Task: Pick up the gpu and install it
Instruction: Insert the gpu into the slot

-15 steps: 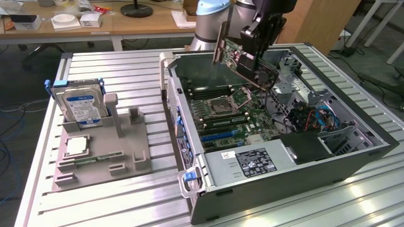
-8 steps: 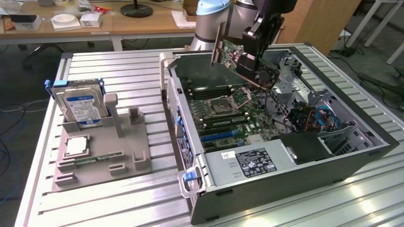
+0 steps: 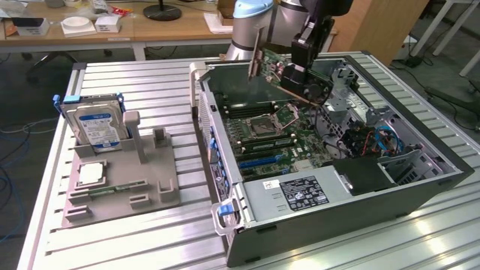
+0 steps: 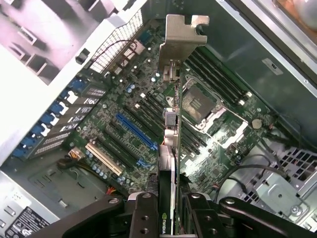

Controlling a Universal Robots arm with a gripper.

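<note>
We see the table [image 3: 135, 79] carrying an open computer case [image 3: 420, 188] that lies on its side, with the motherboard [image 3: 279, 140] facing up. The pincer [image 4: 172, 206] is closed narrowly on the gpu [image 4: 171, 134], clamping its 2 faces near the middle. The card hangs above the motherboard, not seated. Its long axis runs straight out from the pincer to the metal bracket [image 4: 181, 42], at an angle to the blue slot [image 4: 136, 131] beneath.
</note>
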